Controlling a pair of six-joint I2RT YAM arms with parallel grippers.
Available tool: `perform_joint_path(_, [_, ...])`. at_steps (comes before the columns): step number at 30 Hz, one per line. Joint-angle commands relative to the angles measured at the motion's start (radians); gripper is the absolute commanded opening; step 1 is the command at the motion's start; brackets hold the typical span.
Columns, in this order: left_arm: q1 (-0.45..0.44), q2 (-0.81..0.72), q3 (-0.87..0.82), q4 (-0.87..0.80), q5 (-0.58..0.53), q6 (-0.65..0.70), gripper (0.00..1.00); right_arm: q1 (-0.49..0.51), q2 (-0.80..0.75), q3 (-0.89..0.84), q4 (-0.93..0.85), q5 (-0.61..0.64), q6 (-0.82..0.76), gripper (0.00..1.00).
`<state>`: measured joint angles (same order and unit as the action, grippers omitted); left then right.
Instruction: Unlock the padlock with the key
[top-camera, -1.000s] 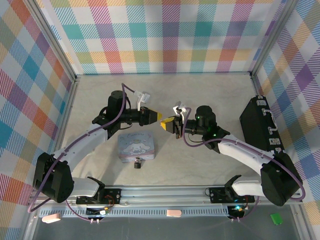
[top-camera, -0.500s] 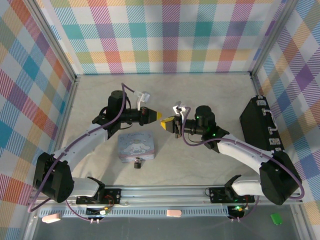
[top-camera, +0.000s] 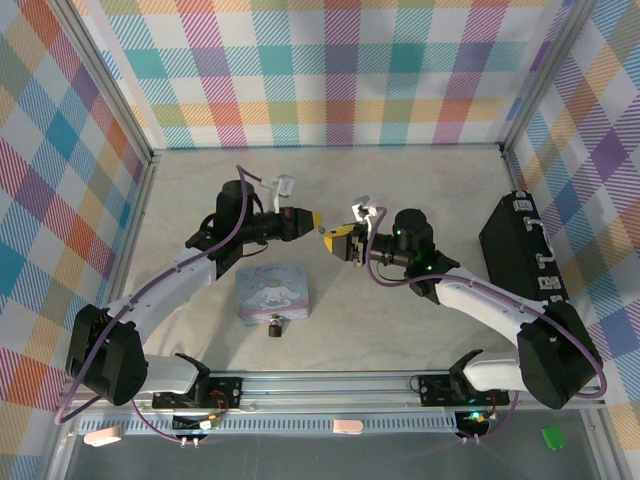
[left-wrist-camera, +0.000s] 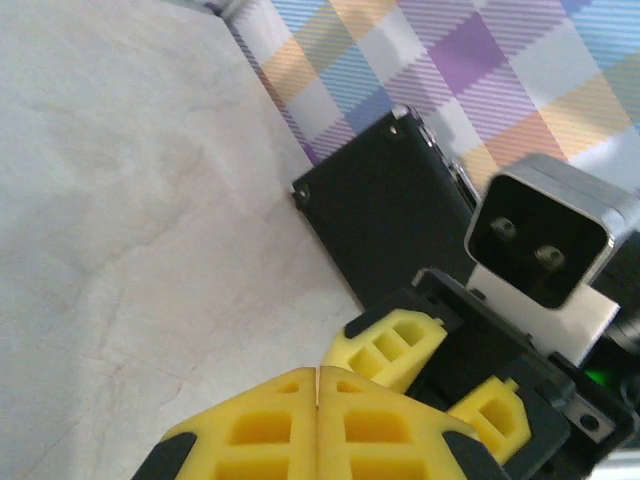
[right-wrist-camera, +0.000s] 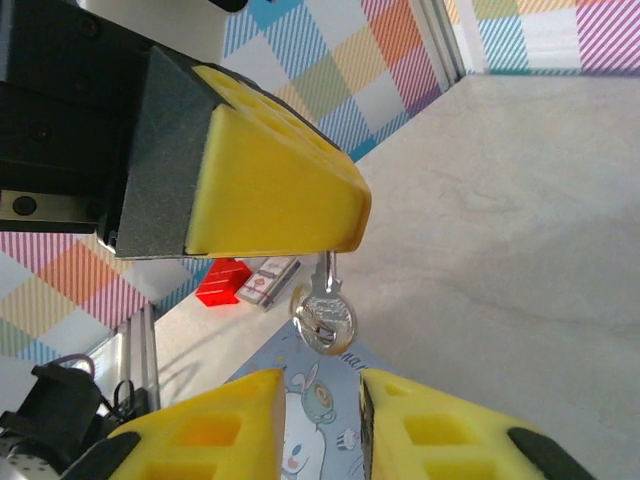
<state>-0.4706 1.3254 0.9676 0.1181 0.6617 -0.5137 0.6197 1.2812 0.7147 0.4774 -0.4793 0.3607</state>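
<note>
Find the padlock (top-camera: 274, 325) untouched at the near edge of the tin box (top-camera: 272, 288) (lid down, contents hidden). Farther off, note the left gripper (top-camera: 312, 219) pinched tight on the key (right-wrist-camera: 324, 312), the right gripper (top-camera: 332, 238) slightly parted just beside it. Lately drifted farther from the lock, so probably handing over, not inserting.

robot lab test cell, plaid-printed walls (top-camera: 330, 70), aluminium frame rail (top-camera: 340, 385), pale marbled tabletop (top-camera: 400, 180)

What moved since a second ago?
Both hands shifted slightly away from the arm bases in the overhead view. The left hand holds the key; the right hand is open, facing it. The padlock and tin box stayed put.
</note>
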Motion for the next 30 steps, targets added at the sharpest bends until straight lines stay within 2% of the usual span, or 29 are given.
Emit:
perform_joint_path(1, [-0.002, 0.0, 0.0, 0.045, -0.088, -0.107, 0.0, -0.01, 0.007, -0.025, 0.089, 0.025, 0.049, 0.3])
perform_joint_path(4, [-0.003, -0.003, 0.002, 0.043, -0.109, -0.147, 0.0, -0.03, 0.012, -0.051, 0.171, 0.025, 0.113, 0.35])
perform_joint_path(7, [-0.005, -0.012, -0.012, 0.086, -0.102, -0.17, 0.0, -0.062, 0.039, -0.07, 0.289, -0.001, 0.24, 0.39])
perform_joint_path(12, [-0.01, -0.018, -0.033, 0.151, -0.104, -0.178, 0.0, -0.08, 0.113, -0.061, 0.484, -0.033, 0.473, 0.42])
perform_joint_path(15, [-0.011, -0.011, -0.037, 0.189, -0.102, -0.19, 0.0, -0.079, 0.148, -0.061, 0.568, -0.041, 0.559, 0.44])
perform_joint_path(20, [-0.013, 0.016, -0.038, 0.283, -0.062, -0.24, 0.0, -0.078, 0.198, -0.056, 0.649, -0.078, 0.612, 0.47])
perform_joint_path(30, [-0.031, 0.04, -0.029, 0.311, -0.057, -0.264, 0.0, -0.074, 0.214, -0.04, 0.702, -0.094, 0.641, 0.45])
